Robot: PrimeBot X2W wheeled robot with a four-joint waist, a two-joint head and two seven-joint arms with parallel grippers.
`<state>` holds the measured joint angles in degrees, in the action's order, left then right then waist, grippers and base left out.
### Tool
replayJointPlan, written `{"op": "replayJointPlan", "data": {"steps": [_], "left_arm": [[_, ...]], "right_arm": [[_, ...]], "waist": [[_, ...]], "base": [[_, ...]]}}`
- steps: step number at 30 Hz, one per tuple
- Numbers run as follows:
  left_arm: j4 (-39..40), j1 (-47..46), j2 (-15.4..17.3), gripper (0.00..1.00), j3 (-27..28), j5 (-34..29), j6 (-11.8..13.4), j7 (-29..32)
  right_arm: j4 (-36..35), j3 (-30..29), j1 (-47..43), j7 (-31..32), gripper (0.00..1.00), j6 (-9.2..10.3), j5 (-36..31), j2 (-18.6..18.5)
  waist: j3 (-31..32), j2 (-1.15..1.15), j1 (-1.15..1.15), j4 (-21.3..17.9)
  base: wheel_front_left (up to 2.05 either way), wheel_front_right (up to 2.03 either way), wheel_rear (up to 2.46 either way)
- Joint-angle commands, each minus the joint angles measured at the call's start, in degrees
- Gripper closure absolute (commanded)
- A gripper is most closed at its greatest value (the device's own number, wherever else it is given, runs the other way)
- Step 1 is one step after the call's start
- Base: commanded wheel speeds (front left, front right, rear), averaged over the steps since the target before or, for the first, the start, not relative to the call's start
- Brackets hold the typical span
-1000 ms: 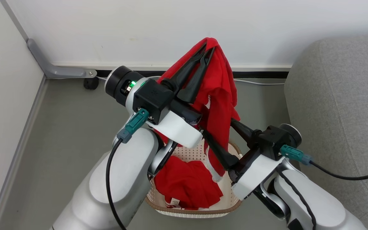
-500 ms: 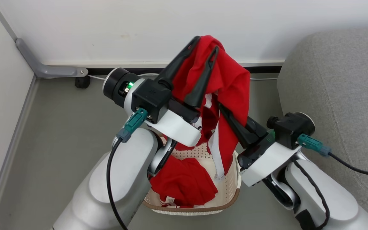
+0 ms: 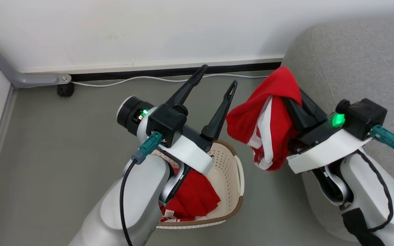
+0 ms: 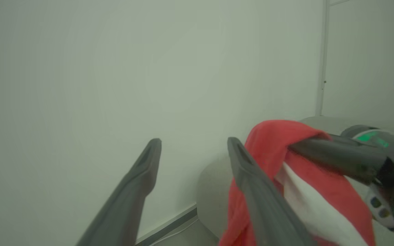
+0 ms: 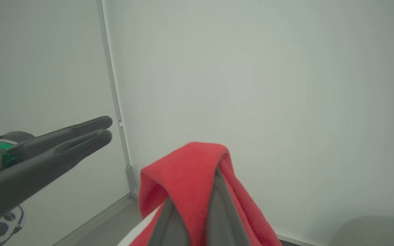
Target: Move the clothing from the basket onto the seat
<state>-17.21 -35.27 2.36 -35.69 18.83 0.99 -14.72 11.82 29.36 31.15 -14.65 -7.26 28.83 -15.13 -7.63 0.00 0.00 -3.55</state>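
Lying nearest, one red garment [image 3: 193, 200] sat in the basket [image 3: 233, 208] at lower centre; my left hand [image 3: 219, 75] gaped empty above it. My right hand [image 3: 296, 100] pinched the other garment [image 3: 268, 126] at centre right, just short of the seat [image 3: 347, 68]; I judged its loose drape could slip to the floor [image 3: 80, 136].

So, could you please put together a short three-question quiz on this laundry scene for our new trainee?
1. True or false: the left jaws stand open and empty.
2. How many red garments lie in the basket?
3. The lifted garment is: A) spread on the seat; B) hanging from the shut right jaws; C) lying on the floor.

Key: 1 true; 2 one; 3 B.
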Motion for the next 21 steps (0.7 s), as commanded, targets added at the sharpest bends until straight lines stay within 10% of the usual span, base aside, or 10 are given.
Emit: {"op": "replayJointPlan", "data": {"steps": [1,21], "left_arm": [[0.9,-0.4,0.5,0.00,1.7,0.9,-0.4,-0.3],[-3.1,5.5,0.5,0.00,2.8,3.1,-3.5,-0.3]], "right_arm": [[-2.0,-0.8,-0.2,-0.3,1.00,-0.23,0.7,-0.4],[-3.4,-8.4,-1.2,-0.3,1.00,-0.23,1.3,-1.5]], "waist": [[-0.1,0.00,0.00,-1.2],[2.8,0.00,0.00,-16.0]], "base": [[0.00,0.00,0.00],[0.00,0.00,0.00]]}}
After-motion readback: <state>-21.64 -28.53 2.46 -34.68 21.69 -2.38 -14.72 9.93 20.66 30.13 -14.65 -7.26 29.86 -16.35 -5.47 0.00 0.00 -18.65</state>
